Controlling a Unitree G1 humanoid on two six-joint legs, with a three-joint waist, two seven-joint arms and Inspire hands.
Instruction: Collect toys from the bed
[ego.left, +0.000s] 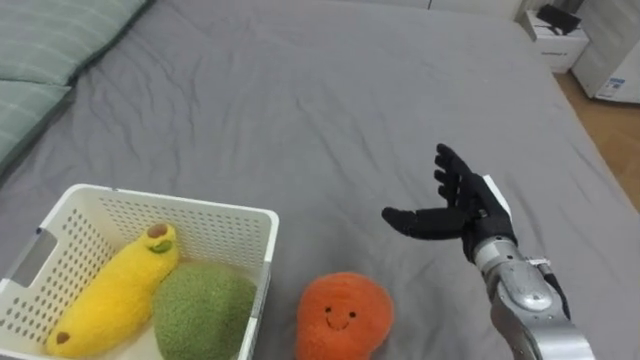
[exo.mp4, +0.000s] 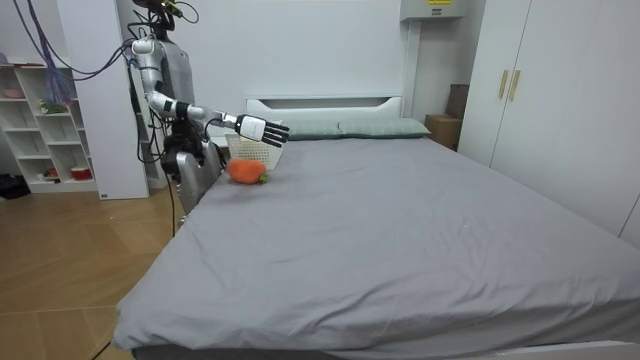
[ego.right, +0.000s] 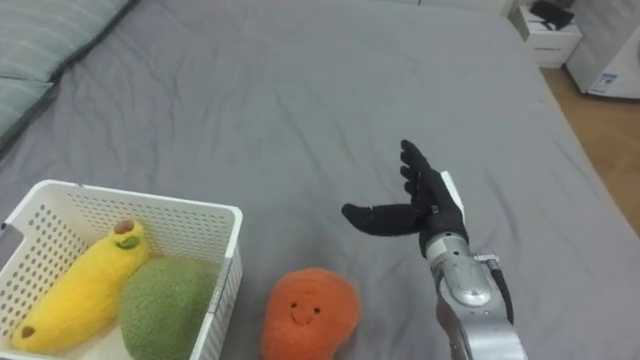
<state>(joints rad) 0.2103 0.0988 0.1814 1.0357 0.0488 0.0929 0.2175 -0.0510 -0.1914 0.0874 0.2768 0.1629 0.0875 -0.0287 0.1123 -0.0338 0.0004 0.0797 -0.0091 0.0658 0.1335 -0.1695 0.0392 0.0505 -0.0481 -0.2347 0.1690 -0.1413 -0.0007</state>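
Observation:
An orange plush toy (ego.left: 343, 314) with a smiling face lies on the grey bed just right of a white basket (ego.left: 240, 225). Inside the basket lie a yellow banana plush (ego.left: 115, 290) and a green round plush (ego.left: 202, 310). My right hand (ego.left: 455, 205) hovers open above the sheet, up and to the right of the orange toy, fingers spread and holding nothing. In the room view the orange toy (exo.mp4: 245, 172) rests at the bed's edge by the basket (exo.mp4: 255, 152), with my right hand (exo.mp4: 262, 129) stretched out above it.
Grey-green pillows (ego.left: 45, 50) lie at the bed's upper left. A white box (ego.left: 558, 40) stands past the bed's far right corner, on the wooden floor. The grey sheet (ego.left: 330, 120) stretches bare ahead. I stand at the bedside near a white shelf unit (exo.mp4: 45, 125).

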